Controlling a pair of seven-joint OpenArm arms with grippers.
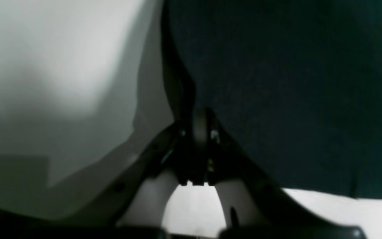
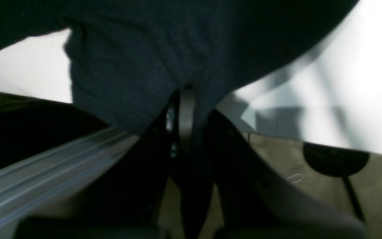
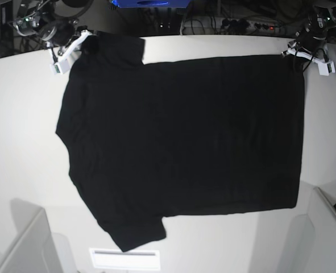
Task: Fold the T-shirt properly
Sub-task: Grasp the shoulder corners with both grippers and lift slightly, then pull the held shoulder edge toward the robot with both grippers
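White tabletop (image 3: 20, 142) fills most of the base view, with a mess of cables and gear along the far edge behind it. So the T-shirt (image 3: 185, 142) is spread out across the table with its far side lifted up by both grippers, plain black side up, no print showing. It lies sideways in that view: one sleeve sticks out by the right gripper (image 3: 77, 46) at the top-left corner, the other sleeve pokes toward the near edge, and the straight hem runs down the side under the left gripper (image 3: 299, 52) at the top-right corner. Both grippers sit right on the far edge of the cloth, well apart from each other, the whole width of the shirt between them. From the left wrist cam, the left gripper (image 1: 199, 124) has its jaws pressed together with the black fabric (image 1: 293, 99) spreading away just past the tips and off to one side, bare white table on the other side. Right wrist cam is the same story: the right gripper (image 2: 186, 99) is pinched closed with dark cloth (image 2: 144, 66) bunched directly over the fingertips, so it looks clamped on the shirt. Both wrist views are pretty blurry though.
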